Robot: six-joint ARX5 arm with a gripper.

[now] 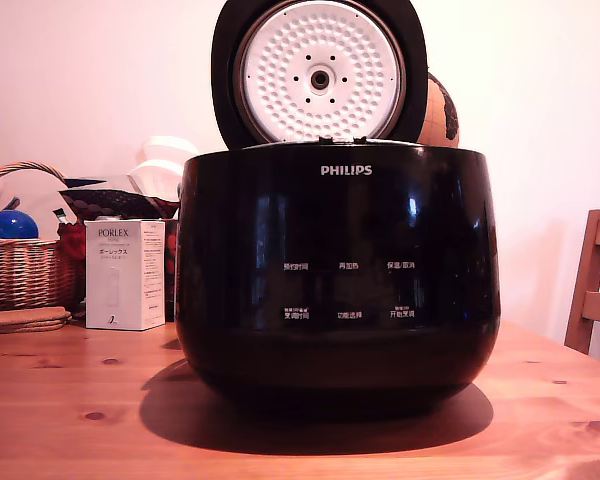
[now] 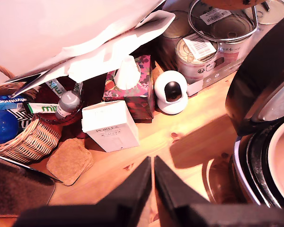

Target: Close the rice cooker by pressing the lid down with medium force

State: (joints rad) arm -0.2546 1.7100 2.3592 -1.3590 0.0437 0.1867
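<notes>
Exterior view, left to right: a woven wicker basket [image 1: 20, 270] and a white rectangular PORLEX box [image 1: 125, 275] are sitting near the wooden tabletop's [image 1: 60, 410] left edge; the large glossy black rice cooker [image 1: 338, 270] is standing at centre, its round black lid [image 1: 320, 72] standing raised, showing its white dimpled underside. Wrist view: the black gripper [image 2: 154, 165] is hovering over the tabletop, fingertips nearly touching, gripping nothing.

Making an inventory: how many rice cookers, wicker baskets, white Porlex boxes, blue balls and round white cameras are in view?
Rice cooker: 1
Wicker basket: 1
White Porlex box: 1
Blue ball: 1
Round white camera: 1
Total: 5
</notes>
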